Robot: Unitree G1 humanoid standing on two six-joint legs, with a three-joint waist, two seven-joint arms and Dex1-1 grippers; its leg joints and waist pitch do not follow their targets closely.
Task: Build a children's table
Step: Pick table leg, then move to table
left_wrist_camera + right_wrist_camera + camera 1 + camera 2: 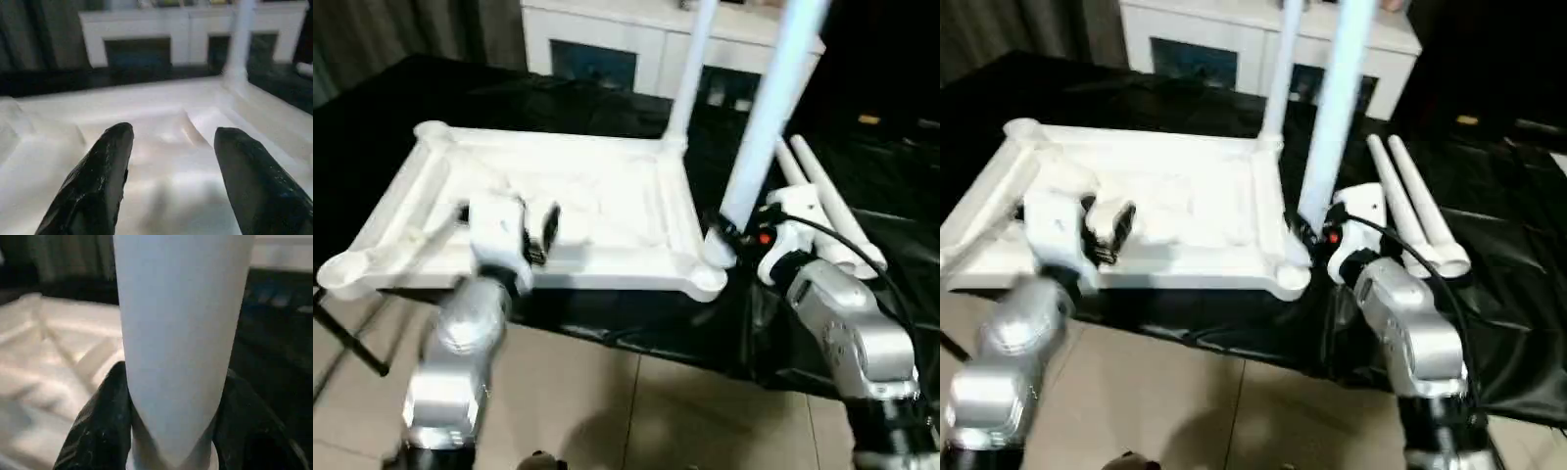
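Silver forearms (460, 338) end in white wrist housings with black-fingered end effectors; a black cable (862, 257) loops over the right one.

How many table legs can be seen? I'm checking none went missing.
4: one leg stands in the far right corner socket, one leg is gripped by the right gripper at the near right corner, two loose legs lie on the black cloth, right.

Tabletop (607, 186) & legs (766, 108) were white; cloth (862, 196) black; forearms (460, 343) silver; cabinet (607, 39) white.
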